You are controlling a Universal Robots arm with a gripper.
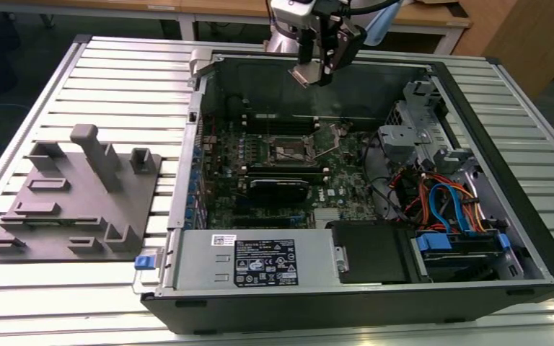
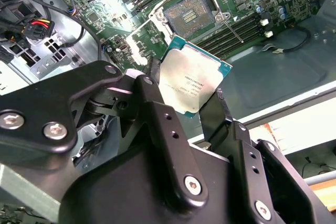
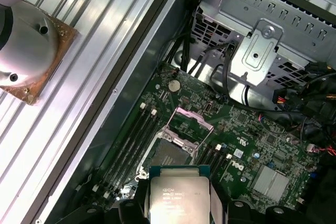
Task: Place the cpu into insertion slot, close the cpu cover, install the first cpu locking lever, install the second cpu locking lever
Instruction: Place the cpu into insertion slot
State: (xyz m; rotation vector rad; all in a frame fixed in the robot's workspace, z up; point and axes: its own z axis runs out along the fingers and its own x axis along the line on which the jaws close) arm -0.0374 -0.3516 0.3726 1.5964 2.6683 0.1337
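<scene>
Black metal fingers (image 2: 153, 98) of the gripper (image 2: 185, 98) grasp the flat square silver-faced cpu (image 2: 191, 77) by its edges, above the open square insertion slot (image 2: 191, 13).

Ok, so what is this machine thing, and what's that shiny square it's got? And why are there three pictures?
It is a robot arm with a gripper, a two-fingered claw, hanging over an open computer case on a slatted metal table. One picture comes from a camera off the arm that sees everything. The other two come from cameras riding near the arm's wrist. The shiny square is the cpu, the computer's thinking chip, pinched in the claw, up in the air. Below it on the green board is the insertion slot, with the cpu cover lifted open. At the exterior view's left lies a grey tray of block shapes.
</scene>
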